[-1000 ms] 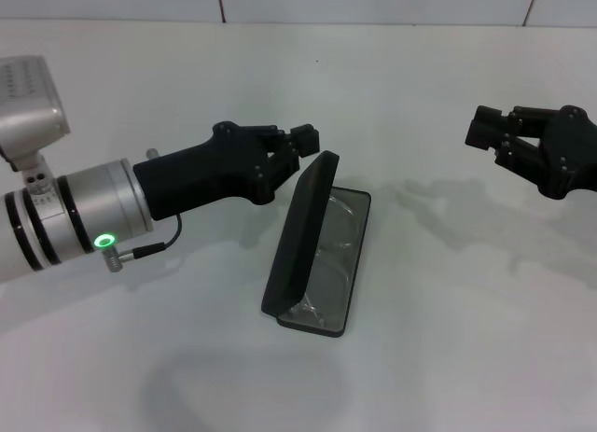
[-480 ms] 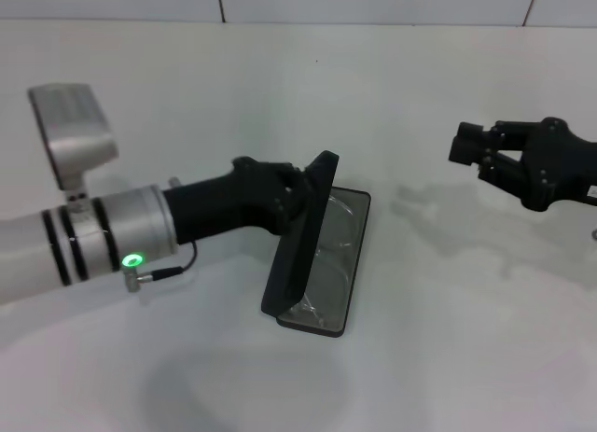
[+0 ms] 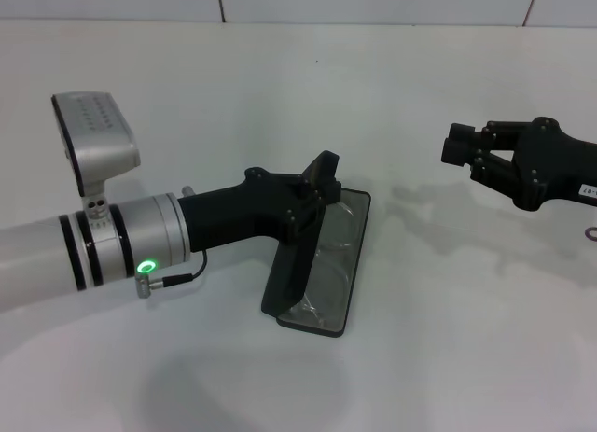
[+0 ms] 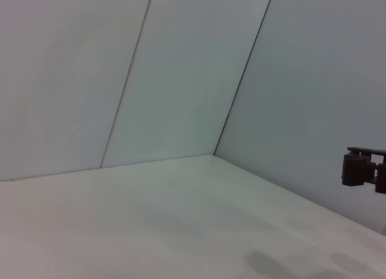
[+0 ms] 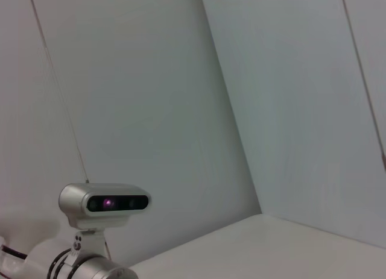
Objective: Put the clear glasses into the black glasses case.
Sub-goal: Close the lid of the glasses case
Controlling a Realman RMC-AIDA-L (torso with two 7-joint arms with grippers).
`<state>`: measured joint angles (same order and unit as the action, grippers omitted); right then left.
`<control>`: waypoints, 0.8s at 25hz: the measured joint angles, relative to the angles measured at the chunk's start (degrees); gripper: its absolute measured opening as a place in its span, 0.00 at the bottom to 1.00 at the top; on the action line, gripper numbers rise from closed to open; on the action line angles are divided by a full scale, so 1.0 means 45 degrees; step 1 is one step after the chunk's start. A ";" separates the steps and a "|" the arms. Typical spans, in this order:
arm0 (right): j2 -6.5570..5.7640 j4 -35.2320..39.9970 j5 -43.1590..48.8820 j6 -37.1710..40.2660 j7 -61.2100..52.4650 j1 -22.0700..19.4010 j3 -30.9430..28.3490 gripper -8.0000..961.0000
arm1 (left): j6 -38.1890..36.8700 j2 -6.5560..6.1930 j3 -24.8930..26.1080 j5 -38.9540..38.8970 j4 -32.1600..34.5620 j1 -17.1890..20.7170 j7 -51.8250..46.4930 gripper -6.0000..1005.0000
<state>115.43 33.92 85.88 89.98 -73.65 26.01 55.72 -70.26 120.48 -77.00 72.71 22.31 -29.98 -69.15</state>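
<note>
Case (image 3: 322, 264): mid-bench, open, lid half raised; clear glasses (image 3: 334, 250) lie inside on the lining.
Left tool (image 3: 312, 197): against the lid's outer face; since a second ago it has pushed closer to the lid. Fingers nearly closed.
Right tool (image 3: 464, 150): above the bench's right side, pressed together, empty; has drifted left.

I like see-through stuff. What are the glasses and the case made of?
The glasses look like clear, shiny plastic: the case's lining shows straight through them and their edges glint. The case looks like hard, matte black plastic or a similar stiff shell; its lid stands stiffly and hardly shines. The left gripper touches the lid.
</note>
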 joint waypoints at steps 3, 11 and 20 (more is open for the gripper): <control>0.0010 0.0000 0.0000 -0.0050 0.0000 0.0000 0.0000 0.21 | 0.0007 0.0006 0.0002 -0.0006 -0.0154 -0.0085 0.0006 0.11; 0.0012 0.0000 -0.0003 -0.0180 -0.0001 0.0020 0.0000 0.21 | 0.0004 0.0011 -0.0139 -0.0014 -0.0987 -0.0471 0.0007 0.12; 0.0011 -0.0056 -0.0003 -0.0254 0.0000 0.0128 0.0000 0.21 | 0.0002 0.0026 -0.0707 -0.0052 -0.1170 -0.0464 0.0003 0.12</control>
<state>115.48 33.67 85.87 88.84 -73.65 26.59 55.72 -70.26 120.60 -80.18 72.48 17.04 -32.07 -69.13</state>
